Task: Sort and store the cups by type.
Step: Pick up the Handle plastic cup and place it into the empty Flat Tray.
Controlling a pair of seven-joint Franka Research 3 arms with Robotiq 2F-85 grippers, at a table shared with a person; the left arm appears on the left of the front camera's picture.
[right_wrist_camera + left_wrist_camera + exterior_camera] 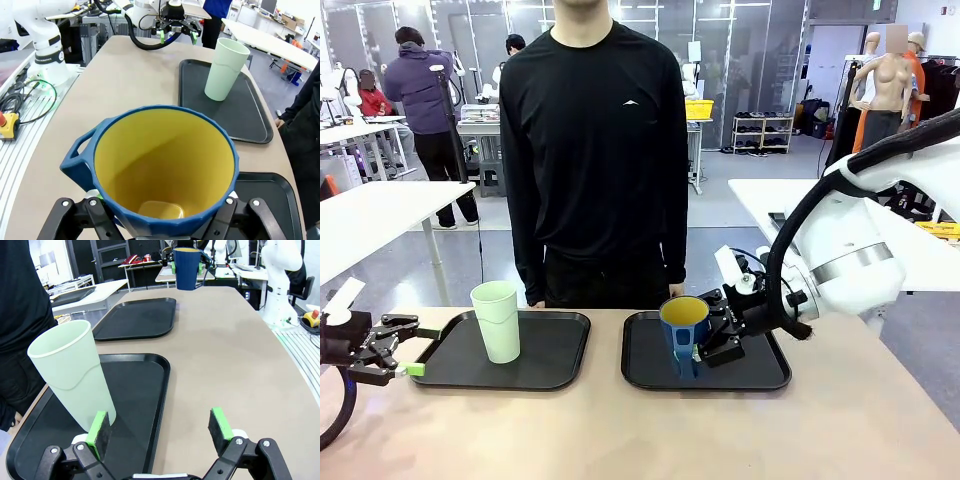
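Note:
The pale mint tumbler [496,320] stands upright on the left black tray [555,360]. In the left wrist view the tumbler [72,375] is just beyond my left finger pad. My left gripper [412,347] hovers open at that tray's left edge, its fingers apart and nothing between them [159,426]. The dark blue mug [684,335], yellow inside, is held slightly tilted over the left part of the right tray [760,375]. My right gripper [712,335] is shut on it. The right wrist view looks down into the mug [165,165], handle at left.
A person in black [592,150] stands at the table's far edge behind both trays. The bare tan tabletop [620,430] runs along the near side. White tables stand beyond on both sides.

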